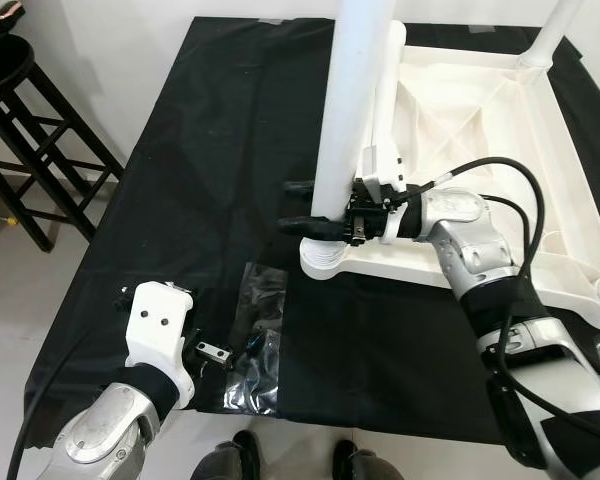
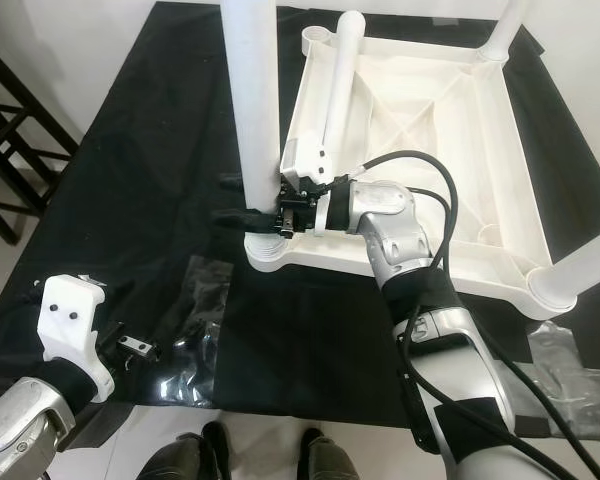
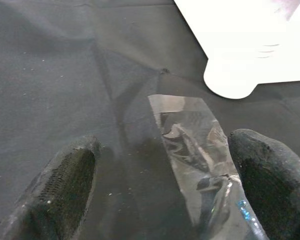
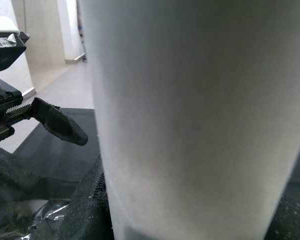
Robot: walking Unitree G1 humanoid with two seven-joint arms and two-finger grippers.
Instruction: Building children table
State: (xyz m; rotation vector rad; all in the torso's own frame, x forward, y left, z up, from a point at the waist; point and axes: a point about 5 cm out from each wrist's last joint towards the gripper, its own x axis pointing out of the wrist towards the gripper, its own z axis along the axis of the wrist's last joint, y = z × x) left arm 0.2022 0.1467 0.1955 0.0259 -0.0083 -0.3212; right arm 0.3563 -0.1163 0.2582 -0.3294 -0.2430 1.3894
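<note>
On the black cloth, the white tabletop lies upside down, with an upright white leg seated in its near-left corner socket. The leg is clasped near its base by the right gripper, a finger at each side. The left gripper is held spread above a clear plastic bag. For a sound joint, the leg should be kept vertical and pressed or turned evenly until fully seated; any tilt risks jamming.
</note>
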